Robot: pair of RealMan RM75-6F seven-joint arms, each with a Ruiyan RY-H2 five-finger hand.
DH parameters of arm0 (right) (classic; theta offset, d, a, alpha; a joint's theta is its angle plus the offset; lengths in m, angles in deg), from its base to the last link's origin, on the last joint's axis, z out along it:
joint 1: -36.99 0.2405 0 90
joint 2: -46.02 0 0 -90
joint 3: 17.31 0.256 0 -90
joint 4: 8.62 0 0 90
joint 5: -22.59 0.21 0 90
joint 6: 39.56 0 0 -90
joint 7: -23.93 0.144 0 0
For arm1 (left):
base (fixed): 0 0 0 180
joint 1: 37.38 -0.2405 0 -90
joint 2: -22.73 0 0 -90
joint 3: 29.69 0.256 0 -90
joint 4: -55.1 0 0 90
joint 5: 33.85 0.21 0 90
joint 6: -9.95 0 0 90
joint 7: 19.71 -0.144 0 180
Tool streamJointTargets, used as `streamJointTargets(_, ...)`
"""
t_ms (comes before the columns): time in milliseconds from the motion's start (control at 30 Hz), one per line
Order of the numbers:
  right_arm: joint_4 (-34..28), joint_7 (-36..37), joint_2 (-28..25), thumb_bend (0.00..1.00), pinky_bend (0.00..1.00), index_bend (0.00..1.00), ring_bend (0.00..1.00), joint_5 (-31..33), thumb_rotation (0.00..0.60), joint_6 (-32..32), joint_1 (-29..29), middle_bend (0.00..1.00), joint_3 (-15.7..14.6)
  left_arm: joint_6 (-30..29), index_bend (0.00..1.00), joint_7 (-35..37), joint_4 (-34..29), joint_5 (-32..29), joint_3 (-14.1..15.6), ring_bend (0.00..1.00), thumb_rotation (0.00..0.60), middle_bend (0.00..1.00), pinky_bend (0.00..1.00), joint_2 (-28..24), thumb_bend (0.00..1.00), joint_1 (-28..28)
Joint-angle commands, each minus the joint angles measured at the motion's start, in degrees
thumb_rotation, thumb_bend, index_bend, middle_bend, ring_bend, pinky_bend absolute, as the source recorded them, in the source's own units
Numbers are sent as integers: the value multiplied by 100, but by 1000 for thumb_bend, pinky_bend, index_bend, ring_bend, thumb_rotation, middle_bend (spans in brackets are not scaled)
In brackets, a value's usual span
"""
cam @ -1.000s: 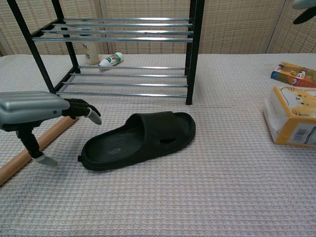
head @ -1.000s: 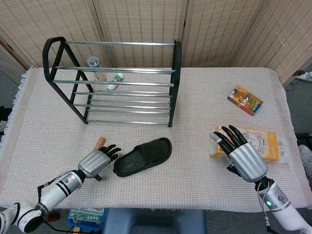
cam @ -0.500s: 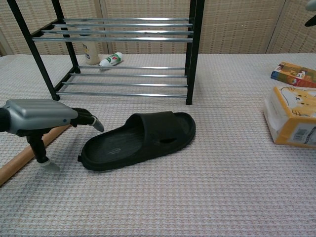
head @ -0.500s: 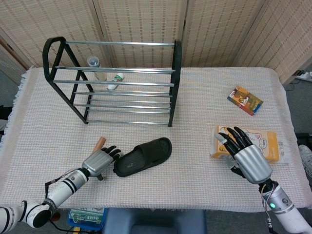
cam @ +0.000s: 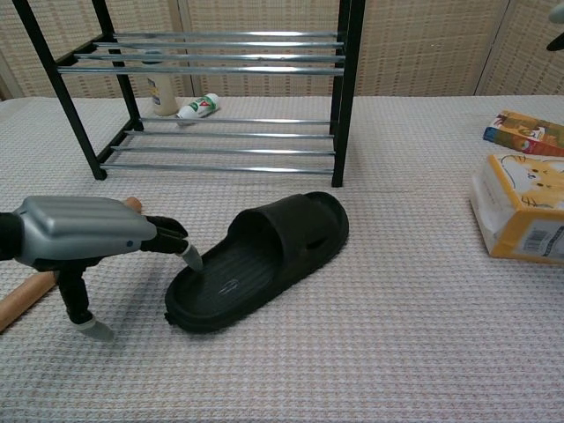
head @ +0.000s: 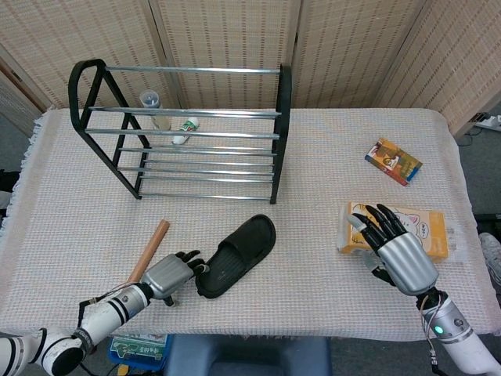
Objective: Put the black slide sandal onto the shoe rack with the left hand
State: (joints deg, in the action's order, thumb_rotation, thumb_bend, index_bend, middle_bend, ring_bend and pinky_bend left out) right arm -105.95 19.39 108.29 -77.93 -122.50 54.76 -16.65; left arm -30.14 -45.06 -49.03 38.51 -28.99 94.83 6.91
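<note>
The black slide sandal lies sole-down on the tablecloth, toe toward the shoe rack and heel toward the near edge. My left hand is low at the sandal's heel, on its left. Its fingertips touch the heel rim and the thumb points down to the cloth; it grips nothing. My right hand hovers with fingers spread over the left end of a yellow tissue pack, far from the sandal.
A wooden stick lies just left of my left hand. A bottle and a small tube sit behind the rack's lower rails. A colourful box lies at the far right.
My left hand has moved right and toward the near edge, pushing the sandal's heel. The sandal has swung round, so it now points more steeply toward the rack. The right hand hardly moved.
</note>
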Motion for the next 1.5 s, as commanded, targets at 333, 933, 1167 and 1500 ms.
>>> streamJointTargets(333,102,115,-25,545,58,0,88,78,600,-84,-93,140,51,-497,193,536,-335,1234,101,5,600,188,246,-158,171,-28)
streamJointTargets(933,134,189,-88,545,59,0,88,106,600,-120,-136,140,127,-725,201,1828,284,1969,-628,10,600,188,247,203,171,670)
streamJointTargets(1167,209,245,-65,545,59,0,88,201,600,-22,-127,140,142,295,212,1448,696,944,-910,10,600,188,246,736,171,1282)
streamJointTargets(1500,258,303,-30,545,59,0,87,262,600,106,-90,140,150,805,207,743,985,-244,-1085,10,600,188,243,1161,171,1942)
